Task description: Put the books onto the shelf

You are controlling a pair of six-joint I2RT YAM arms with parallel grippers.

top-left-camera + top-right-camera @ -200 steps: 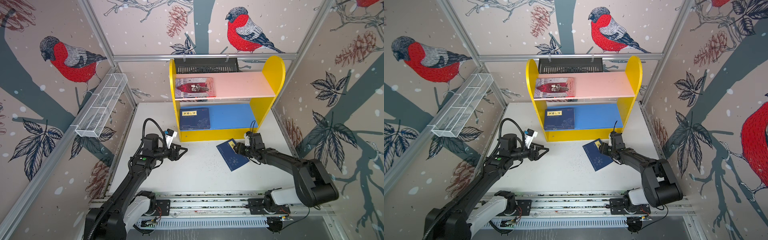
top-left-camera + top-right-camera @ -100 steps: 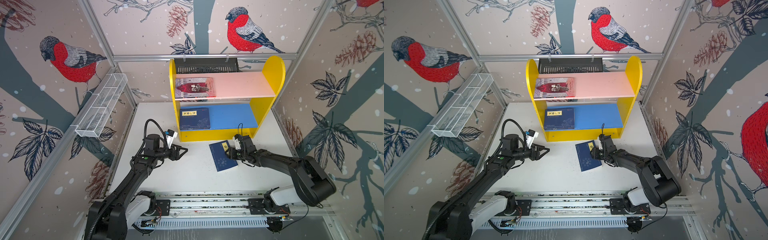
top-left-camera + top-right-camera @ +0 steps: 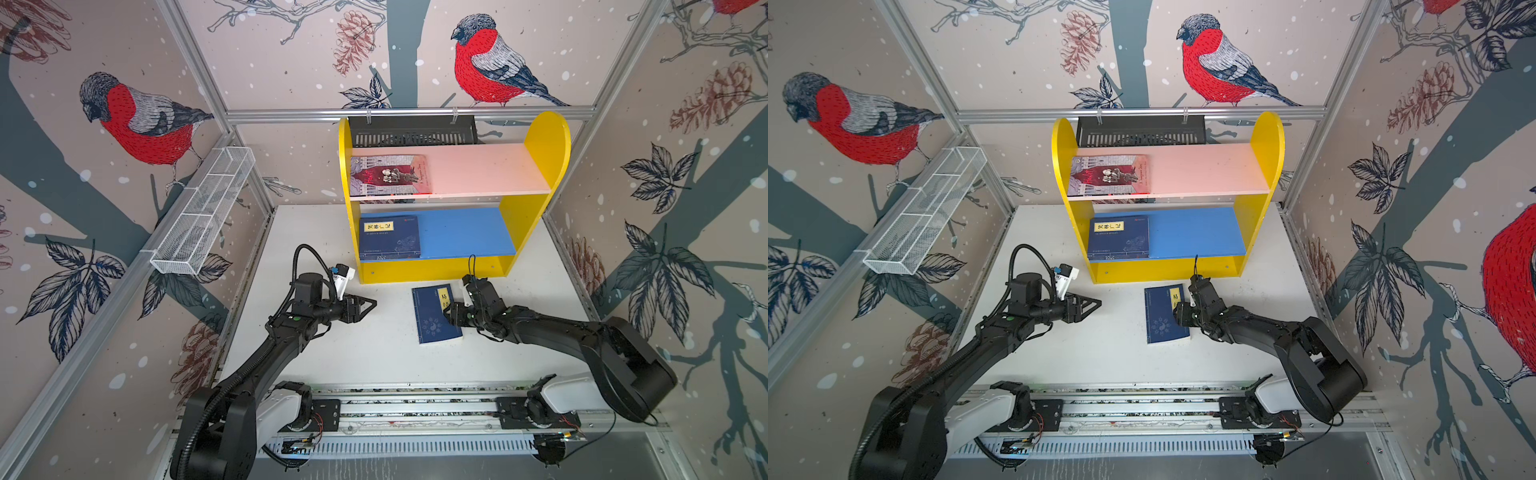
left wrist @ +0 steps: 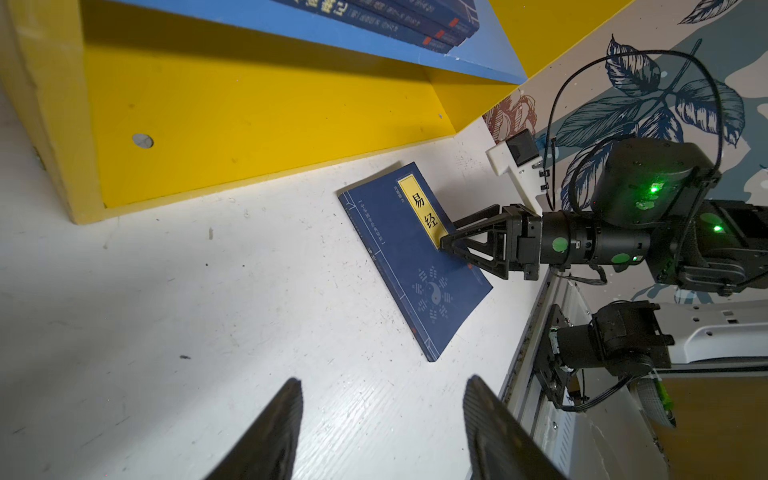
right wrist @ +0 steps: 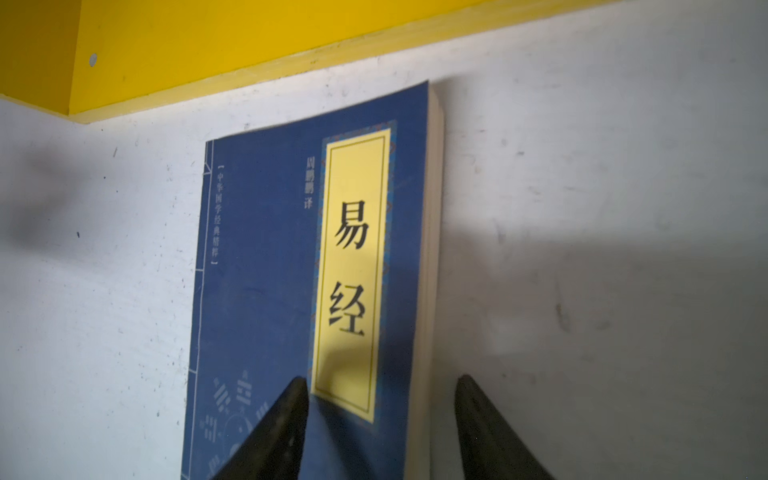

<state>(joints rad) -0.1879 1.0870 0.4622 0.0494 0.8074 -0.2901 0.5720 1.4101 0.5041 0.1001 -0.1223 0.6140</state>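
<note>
both half open: r hand [image 5: 381, 379] astride navy book [image 5: 257, 270] edge, l hand [image 4: 383, 380] midair.

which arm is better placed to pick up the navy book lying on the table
Right. The right gripper is at the navy book, open jaws straddling its page edge. The left gripper hangs open over bare table, apart from it.

L hand [image 3: 371, 304], R hand [image 3: 449, 314]: jaws apart.
</note>
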